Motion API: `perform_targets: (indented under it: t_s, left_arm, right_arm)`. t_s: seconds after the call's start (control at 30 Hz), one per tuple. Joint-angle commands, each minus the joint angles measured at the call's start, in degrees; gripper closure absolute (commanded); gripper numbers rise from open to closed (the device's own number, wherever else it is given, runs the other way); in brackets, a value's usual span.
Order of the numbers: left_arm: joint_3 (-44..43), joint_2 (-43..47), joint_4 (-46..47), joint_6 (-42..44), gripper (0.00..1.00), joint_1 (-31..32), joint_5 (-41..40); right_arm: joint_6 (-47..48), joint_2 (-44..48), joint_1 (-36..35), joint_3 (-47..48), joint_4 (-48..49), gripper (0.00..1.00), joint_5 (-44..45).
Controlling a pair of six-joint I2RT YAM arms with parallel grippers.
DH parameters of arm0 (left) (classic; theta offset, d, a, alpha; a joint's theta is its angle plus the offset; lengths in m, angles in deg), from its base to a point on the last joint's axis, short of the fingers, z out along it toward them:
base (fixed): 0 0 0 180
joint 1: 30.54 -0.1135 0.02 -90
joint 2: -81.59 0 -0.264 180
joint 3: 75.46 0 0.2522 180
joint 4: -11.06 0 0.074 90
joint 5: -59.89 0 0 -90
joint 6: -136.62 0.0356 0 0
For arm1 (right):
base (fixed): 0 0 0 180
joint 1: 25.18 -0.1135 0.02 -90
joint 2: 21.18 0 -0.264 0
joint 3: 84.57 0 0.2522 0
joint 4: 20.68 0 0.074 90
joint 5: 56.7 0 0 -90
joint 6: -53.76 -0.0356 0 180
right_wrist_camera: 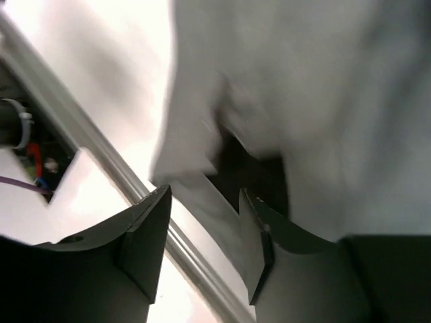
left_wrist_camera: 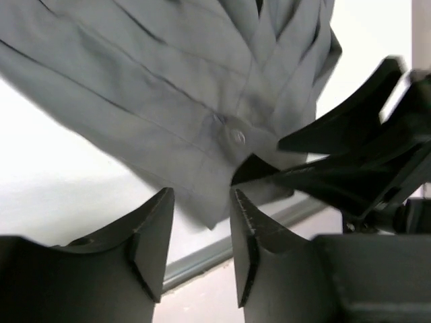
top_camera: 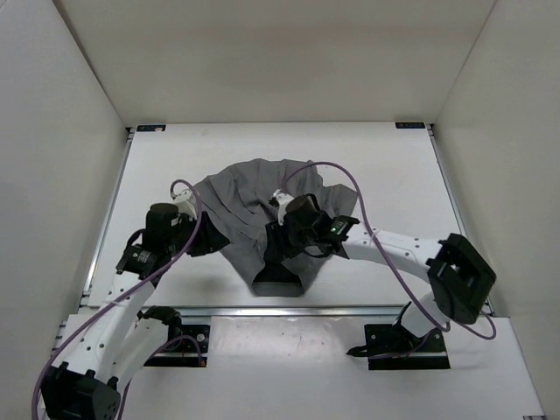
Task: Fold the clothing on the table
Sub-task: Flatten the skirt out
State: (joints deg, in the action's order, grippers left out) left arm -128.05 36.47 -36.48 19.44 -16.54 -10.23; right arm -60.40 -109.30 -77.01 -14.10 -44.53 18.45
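The clothing (top_camera: 262, 197) is a grey pleated skirt lying mid-table (top_camera: 394, 175), fanned out at the far side and narrowing to a dark waistband end near the front rail. My left gripper (top_camera: 213, 238) is at the skirt's left edge. It stands open (left_wrist_camera: 202, 195), with a corner of the clothing (left_wrist_camera: 168, 87) just beyond its tips and nothing pinched. My right gripper (top_camera: 273, 249) hovers over the waistband end, jaws apart (right_wrist_camera: 204, 194). A blurred strip of the clothing (right_wrist_camera: 337, 101) passes under them, near the right finger, and is not held.
A metal rail (top_camera: 289, 308) runs along the table's near edge and shows in both wrist views (left_wrist_camera: 202, 259) (right_wrist_camera: 101, 145). White walls enclose the table on three sides. Black brackets (top_camera: 150, 128) (top_camera: 409, 125) mark the far corners. Purple cables loop over both arms.
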Motion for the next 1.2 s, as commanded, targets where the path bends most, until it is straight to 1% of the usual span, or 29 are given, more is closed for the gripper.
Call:
perform_targets:
  t_s: [0.0,0.03,0.13,0.17,0.23,0.27,0.33,0.37,0.47,0.57,0.7,0.73,0.77,0.83,0.93,1.0,1.07,1.17]
  left_arm:
    - [6.1,2.1,1.7,-4.8,0.50,3.0,3.0]
    - [8.7,2.5,3.9,-6.7,0.49,4.9,3.8]
    - [13.3,1.2,9.7,-11.3,0.47,7.3,4.6]
    - [14.1,0.7,11.4,-12.4,0.45,8.1,5.1]
    - [16.5,0.1,18.4,-16.4,0.39,9.0,6.7]
    - [16.9,-0.2,19.8,-17.8,0.37,9.7,7.0]
    - [17.9,-1.4,25.4,-21.7,0.35,10.5,6.9]
    - [17.9,-2.6,26.5,-22.3,0.28,10.6,6.1]
    - [16.9,-5.7,30.0,-24.0,0.28,10.8,5.0]
    - [16.4,-7.8,34.8,-26.6,0.25,10.5,3.5]
    - [14.7,-14.2,36.6,-27.4,0.24,10.5,2.4]
    - [14.2,-15.9,37.1,-27.7,0.25,10.8,2.7]
    - [14.6,-17.0,38.5,-28.8,0.22,10.7,2.7]
    - [14.1,-18.2,39.5,-29.6,0.24,11.1,1.8]
    - [10.8,-21.5,37.8,-29.3,0.23,12.4,-0.5]
    - [9.1,-24.7,38.1,-29.4,0.21,12.7,-0.1]
    - [7.9,-26.1,39.6,-30.6,0.21,13.3,0.0]
    - [5.9,-28.6,39.3,-30.8,0.21,14.6,-1.9]
  right_arm:
    - [-3.4,7.9,1.3,-3.3,-7.2,0.56,10.0]
    - [-4.9,9.7,2.1,-4.8,-10.0,0.54,12.2]
    - [-7.8,14.4,4.2,-7.9,-13.1,0.52,13.5]
    - [-8.2,15.9,4.4,-8.6,-13.4,0.51,14.0]
    - [-9.1,17.4,5.2,-10.5,-13.6,0.50,13.3]
    - [-9.3,17.6,5.3,-11.0,-13.4,0.50,13.5]
    - [-9.8,18.4,5.7,-12.1,-12.9,0.49,13.2]
    - [-10.0,18.4,5.4,-12.0,-12.6,0.49,12.9]
    - [-9.9,18.2,5.3,-12.1,-12.0,0.48,12.3]
    - [-9.8,17.9,5.0,-12.2,-11.6,0.49,12.0]
    - [-9.6,18.9,5.0,-12.6,-11.9,0.48,12.0]
    - [-9.3,19.3,5.0,-12.8,-11.5,0.48,12.0]
    - [-9.2,19.6,5.0,-12.8,-11.2,0.48,11.9]
    - [-9.0,20.5,5.4,-13.7,-10.8,0.48,12.0]
    - [-9.4,22.1,6.4,-15.6,-9.3,0.47,10.7]
    - [-8.9,22.5,7.5,-16.3,-8.5,0.48,9.8]
    - [-8.5,22.7,8.2,-17.2,-7.8,0.47,9.5]
    - [-7.7,23.3,9.1,-17.9,-8.3,0.47,8.8]
